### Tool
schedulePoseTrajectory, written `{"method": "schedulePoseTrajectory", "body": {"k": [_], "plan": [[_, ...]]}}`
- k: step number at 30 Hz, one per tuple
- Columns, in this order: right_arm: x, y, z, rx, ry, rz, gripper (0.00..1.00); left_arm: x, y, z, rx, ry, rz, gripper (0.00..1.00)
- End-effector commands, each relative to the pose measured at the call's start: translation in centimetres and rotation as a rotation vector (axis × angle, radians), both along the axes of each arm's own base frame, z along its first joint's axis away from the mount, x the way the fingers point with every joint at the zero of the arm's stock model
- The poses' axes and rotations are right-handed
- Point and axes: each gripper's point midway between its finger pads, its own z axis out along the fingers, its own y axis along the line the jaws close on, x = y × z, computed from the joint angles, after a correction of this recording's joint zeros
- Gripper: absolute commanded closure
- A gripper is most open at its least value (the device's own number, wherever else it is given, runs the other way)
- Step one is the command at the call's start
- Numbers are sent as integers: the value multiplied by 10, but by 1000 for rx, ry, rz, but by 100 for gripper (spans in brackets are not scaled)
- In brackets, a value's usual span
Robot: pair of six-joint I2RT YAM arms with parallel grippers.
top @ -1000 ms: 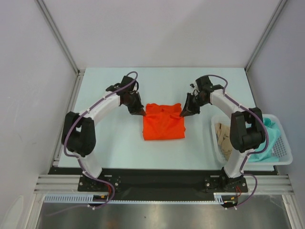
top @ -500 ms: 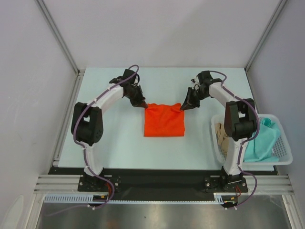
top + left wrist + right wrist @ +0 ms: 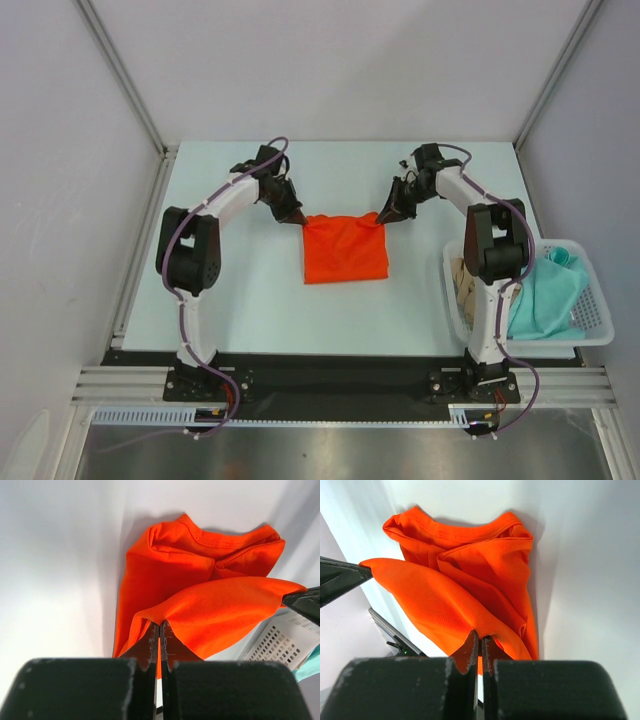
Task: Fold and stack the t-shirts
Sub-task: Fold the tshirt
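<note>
Two pinches, one per arm, both on same cloth. L gripper point(image 3: 298, 222), upper centre-left of top view: jaws clenched tight on upper-left corner of orange-red t-shirt point(image 3: 345, 252). L wrist view: tips pressed together at bottom centre w/ thin fold of orange fabric nipped between, cloth spreading off toward upper right. R gripper point(image 3: 381, 218), upper centre-right of top view: likewise clamped, on upper-right corner of same shirt. R wrist view: fabric edge caught between tips at bottom centre, fanning up & left. Opposite gripper's dark tip at far end of held edge in each wrist view. Held edge stretched betw. the 2 grippers, raised as a flap above rest of shirt. Rest of shirt bunched on pale table point(image 3: 250, 290) under the flap, ribbed collar at top of both wrist views. Shirt at centre of top view, roughly square outline, well apart from basket. White mesh basket point(image 3: 596, 335) at lower right of top view, just beside R arm. Inside: teal-green t-shirt point(image 3: 545, 300) crumpled across middle & right part, beige-tan t-shirt point(image 3: 465, 285) at left end, partly hidden behind R arm. Neither touched by a gripper
</note>
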Motion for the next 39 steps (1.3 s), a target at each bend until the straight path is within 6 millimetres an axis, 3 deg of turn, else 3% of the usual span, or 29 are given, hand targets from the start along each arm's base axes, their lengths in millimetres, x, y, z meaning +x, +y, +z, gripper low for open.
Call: {"method": "schedulePoseTrajectory", "body": {"k": [1, 4, 11, 14, 22, 26, 29, 32, 33, 34, 39], "plan": [[16, 2, 11, 35, -35, -8, 100, 25, -2, 19, -47, -80, 8, 100], [17, 4, 11, 50, -25, -4, 100, 30, -1, 22, -64, -91, 24, 100], [14, 5, 40, 83, -74, -34, 100, 33, -4, 58, -127, -172, 43, 100], [20, 7, 41, 93, -74, -39, 100, 39, -6, 59, -132, -170, 41, 100], [39, 9, 41, 97, -83, -51, 100, 55, 2, 49, -129, -162, 67, 100], [49, 11, 26, 99, -58, -61, 100, 71, 0, 39, -138, -148, 66, 100], [59, 11, 22, 98, -59, -69, 89, 84, 1, 28, -142, -133, 66, 100], [67, 7, 13, 94, -50, -87, 86, 95, 0, 20, -149, -130, 54, 85], [73, 2, 11, 81, -59, -102, 81, 108, 2, 21, -126, -163, 46, 76], [78, -1, 12, 72, -79, -110, 78, 116, 7, 22, -91, -188, 55, 74], [97, -35, 14, -36, -133, -169, 64, 141, 25, 72, 16, -396, 44, 62]]}}
